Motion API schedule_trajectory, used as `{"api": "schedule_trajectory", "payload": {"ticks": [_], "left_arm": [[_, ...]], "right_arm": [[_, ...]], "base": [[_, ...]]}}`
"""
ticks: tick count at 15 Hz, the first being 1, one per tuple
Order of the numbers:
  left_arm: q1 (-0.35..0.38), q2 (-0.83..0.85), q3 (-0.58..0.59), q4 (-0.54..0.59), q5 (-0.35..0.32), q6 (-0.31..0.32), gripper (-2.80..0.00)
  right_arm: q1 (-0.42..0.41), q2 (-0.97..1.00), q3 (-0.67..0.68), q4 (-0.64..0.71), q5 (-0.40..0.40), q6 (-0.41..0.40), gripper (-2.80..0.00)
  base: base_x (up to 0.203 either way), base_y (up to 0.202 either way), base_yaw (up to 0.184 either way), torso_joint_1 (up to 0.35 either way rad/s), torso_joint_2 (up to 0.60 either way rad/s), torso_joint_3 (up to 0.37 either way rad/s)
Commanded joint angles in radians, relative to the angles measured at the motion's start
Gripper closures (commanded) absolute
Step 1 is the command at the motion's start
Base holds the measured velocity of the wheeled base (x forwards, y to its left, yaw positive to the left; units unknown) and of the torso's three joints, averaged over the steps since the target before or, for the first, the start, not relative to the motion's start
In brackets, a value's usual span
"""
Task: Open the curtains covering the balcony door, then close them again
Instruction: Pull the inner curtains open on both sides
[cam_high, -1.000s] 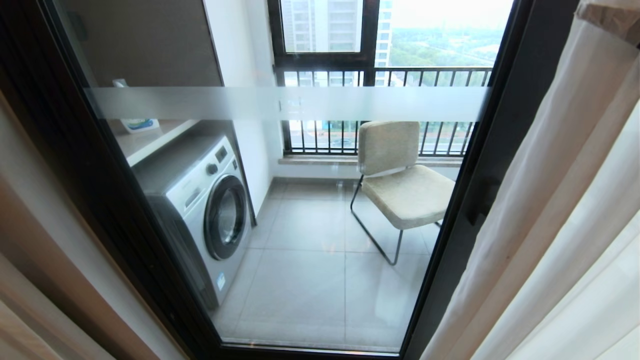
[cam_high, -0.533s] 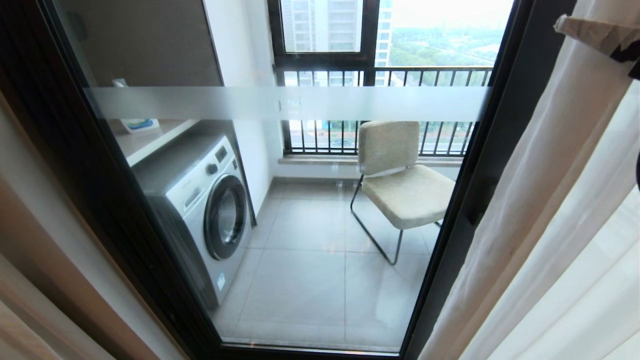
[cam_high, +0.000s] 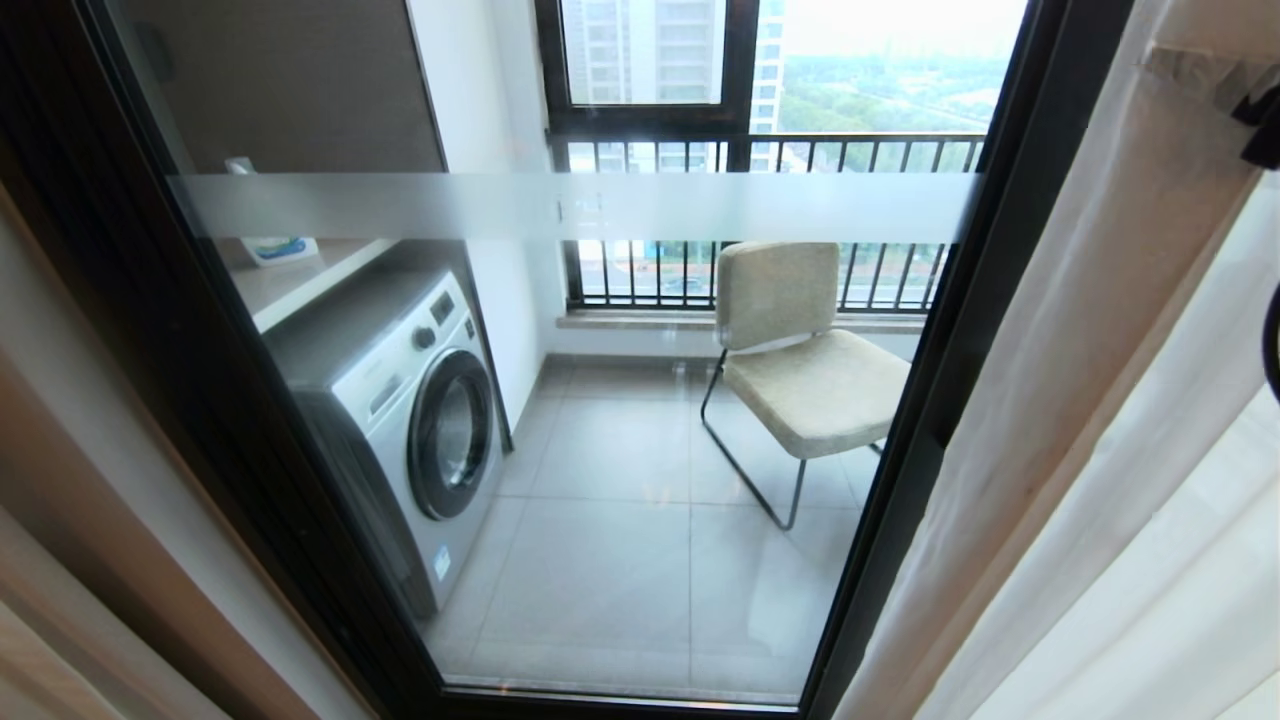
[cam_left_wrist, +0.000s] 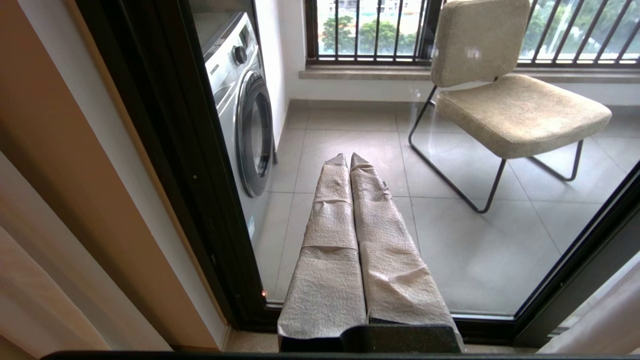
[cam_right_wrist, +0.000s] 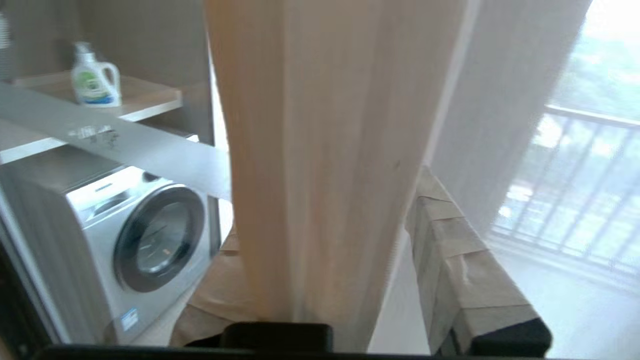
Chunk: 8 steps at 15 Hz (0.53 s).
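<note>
The balcony door (cam_high: 960, 330) is a glass panel in a dark frame with a frosted band (cam_high: 560, 205) across it, and it stands uncovered. The curtains (cam_high: 1100, 400) hang bunched at the right, thick beige in front and white sheer (cam_high: 1200, 560) behind. My right gripper (cam_right_wrist: 330, 210) is at the upper right, at the curtain's edge. Its tape-wrapped fingers (cam_right_wrist: 450, 250) stand either side of a beige curtain fold (cam_right_wrist: 325, 125), with a gap still showing on one side. My left gripper (cam_left_wrist: 347, 157) is shut on nothing, held low in front of the glass.
Behind the glass are a washing machine (cam_high: 420, 420), a shelf with a detergent bottle (cam_right_wrist: 92, 80), a beige chair (cam_high: 800, 360) and black railings (cam_high: 760, 160). A beige wall strip (cam_high: 60, 480) runs down the left of the door frame.
The right gripper's wrapped finger has sunk a little at the top right and more of its black body shows. The curtain's edge has shifted slightly. The left arm is still.
</note>
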<state>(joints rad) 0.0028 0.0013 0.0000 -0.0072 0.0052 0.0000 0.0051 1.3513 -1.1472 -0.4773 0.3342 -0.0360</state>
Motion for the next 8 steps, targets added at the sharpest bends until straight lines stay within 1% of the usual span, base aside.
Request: {"api": "schedule_trajectory", "payload": {"ticks": [1, 2, 4, 6, 8], "left_arm": [[0.000, 0.000, 0.000, 0.000, 0.001, 0.000, 0.00], [0.000, 0.000, 0.000, 0.000, 0.001, 0.000, 0.00], [0.000, 0.000, 0.000, 0.000, 0.001, 0.000, 0.00], [0.000, 0.000, 0.000, 0.000, 0.001, 0.000, 0.00], [0.000, 0.000, 0.000, 0.000, 0.001, 0.000, 0.00]], "right_arm": [[0.002, -0.006, 0.001, -0.001, -0.054, 0.002, 0.00], [0.001, -0.009, 0.003, -0.001, -0.078, 0.002, 0.00], [0.000, -0.021, 0.009, 0.001, -0.160, 0.009, 0.00], [-0.004, -0.040, 0.022, 0.002, -0.218, 0.048, 0.00], [-0.011, -0.054, 0.038, 0.019, -0.300, 0.051, 0.00]], "base": [[0.000, 0.000, 0.000, 0.000, 0.00, 0.000], [0.000, 0.000, 0.000, 0.000, 0.00, 0.000], [0.000, 0.000, 0.000, 0.000, 0.00, 0.000], [0.000, 0.000, 0.000, 0.000, 0.00, 0.000], [0.000, 0.000, 0.000, 0.000, 0.00, 0.000]]}}
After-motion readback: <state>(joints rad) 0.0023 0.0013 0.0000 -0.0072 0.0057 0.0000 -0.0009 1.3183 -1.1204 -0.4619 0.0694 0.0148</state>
